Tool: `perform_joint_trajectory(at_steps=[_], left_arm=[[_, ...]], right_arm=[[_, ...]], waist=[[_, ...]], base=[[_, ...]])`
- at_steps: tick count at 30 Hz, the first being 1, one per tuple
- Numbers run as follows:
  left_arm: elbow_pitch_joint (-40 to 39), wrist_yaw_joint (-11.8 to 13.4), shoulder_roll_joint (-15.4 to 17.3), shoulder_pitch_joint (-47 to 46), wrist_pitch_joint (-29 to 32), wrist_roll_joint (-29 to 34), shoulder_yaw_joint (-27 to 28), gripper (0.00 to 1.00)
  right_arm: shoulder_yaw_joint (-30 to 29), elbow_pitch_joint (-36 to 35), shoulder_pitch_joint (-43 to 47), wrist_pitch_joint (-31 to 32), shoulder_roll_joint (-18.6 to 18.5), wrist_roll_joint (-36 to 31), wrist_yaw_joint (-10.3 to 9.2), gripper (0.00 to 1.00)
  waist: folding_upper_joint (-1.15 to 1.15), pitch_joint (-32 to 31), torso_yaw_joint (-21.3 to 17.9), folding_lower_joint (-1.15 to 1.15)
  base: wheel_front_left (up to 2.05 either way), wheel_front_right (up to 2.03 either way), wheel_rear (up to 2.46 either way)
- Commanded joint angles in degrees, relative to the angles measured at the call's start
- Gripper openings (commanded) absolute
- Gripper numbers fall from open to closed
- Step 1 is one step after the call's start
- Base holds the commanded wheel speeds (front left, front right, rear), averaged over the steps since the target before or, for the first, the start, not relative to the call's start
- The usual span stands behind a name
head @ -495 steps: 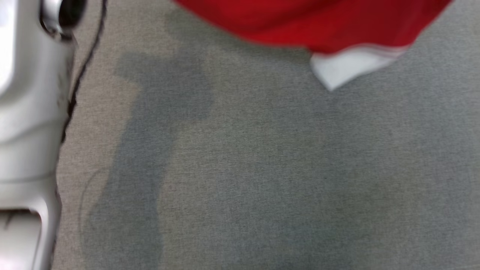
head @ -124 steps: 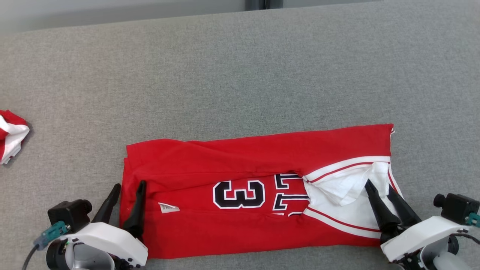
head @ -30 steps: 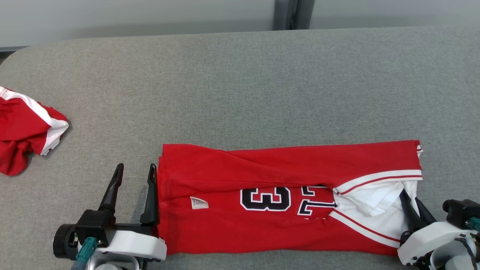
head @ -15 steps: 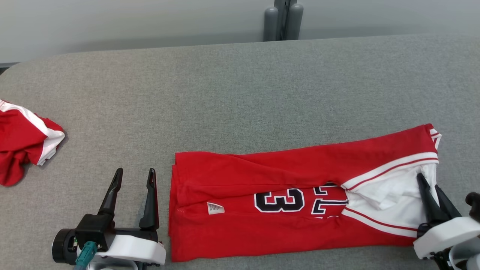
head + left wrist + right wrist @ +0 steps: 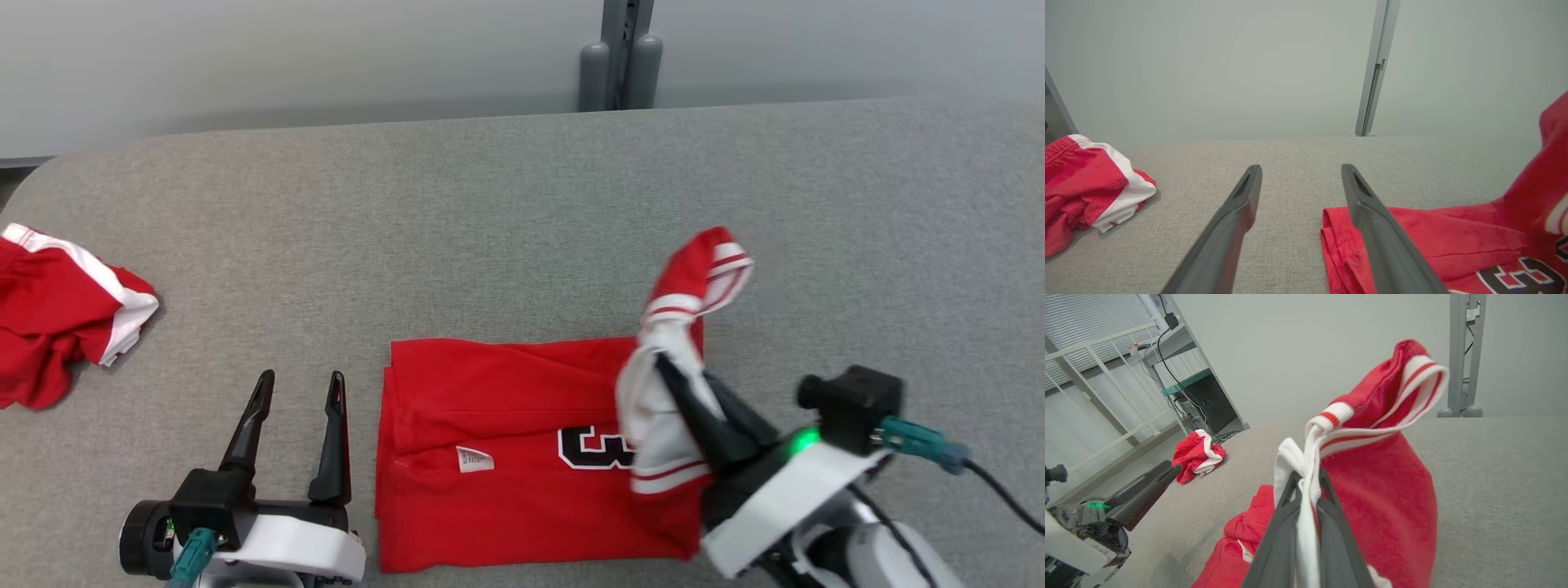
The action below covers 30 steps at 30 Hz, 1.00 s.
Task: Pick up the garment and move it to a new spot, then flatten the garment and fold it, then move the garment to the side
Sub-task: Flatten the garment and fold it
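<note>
The garment (image 5: 506, 457) is a red jersey with white trim and black numbers, lying folded lengthwise on the grey table. Its right end is lifted and carried leftward over the rest. My right gripper (image 5: 665, 367) is shut on that white-trimmed end, and in the right wrist view the white fabric (image 5: 1306, 486) is pinched between its fingers. My left gripper (image 5: 300, 382) stands open just left of the garment's left edge (image 5: 1331, 228), touching nothing. In the left wrist view its fingers (image 5: 1237, 212) hover above bare table.
Another crumpled red and white garment (image 5: 57, 318) lies at the table's (image 5: 490, 204) far left. A grey post (image 5: 619, 57) stands behind the table's back edge. A railing and dark equipment (image 5: 1208, 400) are off to the left in the right wrist view.
My right gripper has lifted the garment's right end and swung it left over the middle, so the number is half covered. The left gripper has opened and is now beside the left edge.
</note>
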Motion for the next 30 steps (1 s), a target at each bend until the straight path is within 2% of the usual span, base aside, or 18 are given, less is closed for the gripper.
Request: perform_joint_trajectory(at_steps=[1, 5, 9, 11, 14, 20, 22, 23, 24, 30], left_arm=[[-0.03, -0.16, 0.15, 0.16, -0.27, 0.29, 0.04, 1.00], [-0.05, -0.31, 0.06, -0.59, -0.27, 0.37, -0.20, 1.00], [-0.11, -0.80, -0.25, -2.03, -0.27, 0.35, -0.61, 1.00], [-0.11, -0.77, -0.31, -2.26, -0.27, 0.37, -0.67, 1.00], [0.05, -1.35, -0.61, -3.65, -0.27, 0.47, -1.23, 1.00], [0.43, -1.75, -1.15, -5.13, -0.27, 0.73, -1.71, 1.00], [0.53, -1.72, -1.30, -5.39, -0.27, 0.85, -1.69, 1.00], [0.61, -1.81, -1.36, -5.44, -0.27, 0.93, -1.72, 1.00], [0.65, -1.95, -1.44, -5.50, -0.27, 0.96, -1.76, 1.00], [1.00, -2.26, -1.62, -5.77, -0.27, 1.54, -1.53, 1.00]], right_arm=[[1.81, 0.28, -1.33, 0.39, 0.58, 1.40, 0.00, 0.00], [8.52, 4.01, -4.82, -0.62, 2.79, 4.87, 0.00, 0.00], [15.36, 12.09, -9.49, -3.92, 5.11, 9.70, 0.01, 0.00], [16.44, 13.83, -10.59, -4.75, 5.37, 10.55, 0.01, 0.00], [20.22, 21.27, -14.68, -8.99, 6.20, 14.32, 0.00, 0.00], [25.04, 28.19, -19.26, -13.76, 6.40, 19.29, 0.01, 0.00], [27.43, 29.94, -21.15, -15.43, 6.41, 19.92, 0.01, 0.41], [28.30, 30.37, -21.90, -16.45, 6.36, 20.36, 0.01, 0.56], [29.19, 30.85, -22.43, -17.05, 6.36, 21.00, 0.00, 1.00], [31.85, 30.51, -25.88, -19.74, 6.39, 21.40, 0.01, 1.00]], waist=[[0.00, -0.10, 0.56, 0.00], [0.00, 0.25, 2.05, 0.00], [0.00, 1.70, 4.54, 0.00], [0.00, 2.07, 5.00, 0.00], [0.00, 3.78, 6.76, 0.00], [0.00, 5.62, 8.18, 0.00], [0.00, 6.03, 8.28, 0.00], [0.00, 6.24, 8.24, 0.00], [0.00, 6.35, 8.19, 0.00], [0.00, 6.62, 6.87, 0.00]], base=[[0.00, 0.00, 0.00], [0.00, 0.00, 0.00], [0.00, 0.00, 0.00], [0.00, 0.00, 0.00], [0.00, 0.00, 0.00], [0.00, 0.00, 0.00], [0.00, 0.00, 0.00], [0.00, 0.00, 0.00], [0.00, 0.00, 0.00], [0.00, 0.00, 0.00]])
